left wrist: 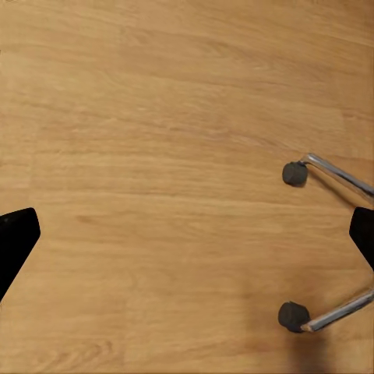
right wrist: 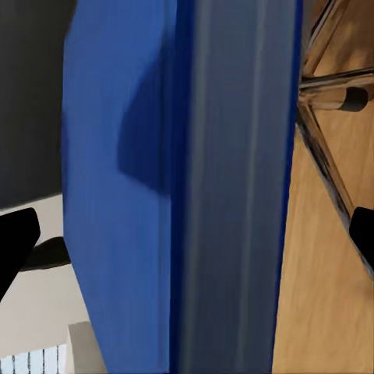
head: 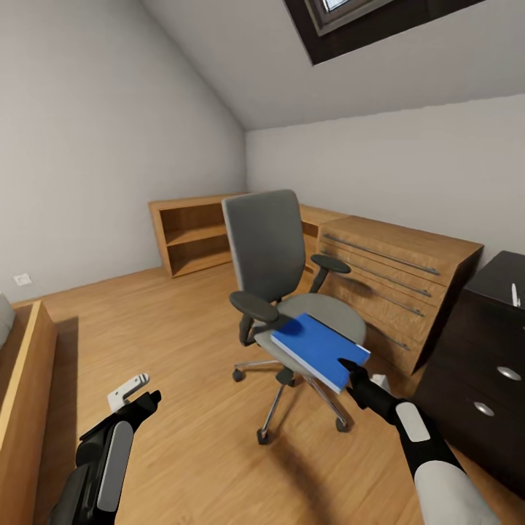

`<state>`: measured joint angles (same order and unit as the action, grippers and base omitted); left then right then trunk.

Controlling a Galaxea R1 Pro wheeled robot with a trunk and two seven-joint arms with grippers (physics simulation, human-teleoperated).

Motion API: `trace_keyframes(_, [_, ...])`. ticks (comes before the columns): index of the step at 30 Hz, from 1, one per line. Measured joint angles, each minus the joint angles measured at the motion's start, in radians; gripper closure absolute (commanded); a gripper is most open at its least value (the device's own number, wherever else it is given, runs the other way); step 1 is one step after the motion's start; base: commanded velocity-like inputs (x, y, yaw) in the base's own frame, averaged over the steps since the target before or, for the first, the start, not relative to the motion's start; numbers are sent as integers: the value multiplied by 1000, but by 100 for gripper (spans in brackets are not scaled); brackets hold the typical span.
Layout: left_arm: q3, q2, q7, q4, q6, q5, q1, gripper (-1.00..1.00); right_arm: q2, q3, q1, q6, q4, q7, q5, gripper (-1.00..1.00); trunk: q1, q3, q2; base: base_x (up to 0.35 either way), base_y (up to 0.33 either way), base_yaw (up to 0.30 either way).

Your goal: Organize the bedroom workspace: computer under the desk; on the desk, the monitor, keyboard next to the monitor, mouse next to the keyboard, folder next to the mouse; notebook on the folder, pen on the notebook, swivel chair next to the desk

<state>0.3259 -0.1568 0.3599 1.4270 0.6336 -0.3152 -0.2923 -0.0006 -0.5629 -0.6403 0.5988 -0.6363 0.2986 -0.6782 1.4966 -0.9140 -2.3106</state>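
Furniture crowds the far corner of this sloped-ceiling room: a low open wooden shelf unit (head: pixel 191 235) against the back wall, a light wooden dresser (head: pixel 397 281) with long metal handles along the right wall, and nearest on the right the black drawer unit of the desk (head: pixel 487 368), with a thin white pen (head: pixel 515 294) lying on its top. The swivel chair (head: pixel 266 244) stands on the wooden floor (head: pixel 182 364) in front of the dresser, well apart from the desk unit, its chrome star base and castors splayed toward the robot. The folder (head: pixel 319 348) lies on the seat, its near corner overhanging the front edge. The right gripper (head: pixel 355 373) is at that overhanging corner with its fingers spread to either side of the folder's edge, the blue cover and pale page edges lying between the dark fingertips (right wrist: pixel 15 241) in the right wrist view; whether they touch it cannot be told. The left gripper (head: pixel 142 397) hangs low over bare floor, fingers wide apart, with two chair castors (left wrist: pixel 294 173) off to its right. A wooden bed frame (head: pixel 25 394) edges in at the left.
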Motion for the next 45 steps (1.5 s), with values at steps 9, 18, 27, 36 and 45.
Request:
trace_keyframes(9, [0, 0, 0, -2, 0, 1, 0, -100, 0, 0, 0, 0, 0, 0, 0, -100, 0, 0, 0, 71, 120, 0])
trace_keyframes(18, [0, 1, 1, -5, 0, 1, 0, -100, -1, 0, 0, 0, 0, 0, 0, -100, 0, 0, 0, 6, 10, 0])
trace_keyframes(27, [0, 1, 0, -5, 0, 1, 0, -100, -1, 0, 0, 0, 0, 0, 0, -100, 0, 0, 0, 0, 0, 0])
trace_keyframes(36, [0, 1, 1, -5, 0, 1, 0, -100, -1, 0, 0, 0, 0, 0, 0, -100, 0, 0, 0, 0, 0, 0])
trace_keyframes(45, [0, 1, -1, -8, 0, -1, 0, -100, -2, 0, 0, 0, -2, -1, 0, -100, 0, 0, 0, -73, -8, 0])
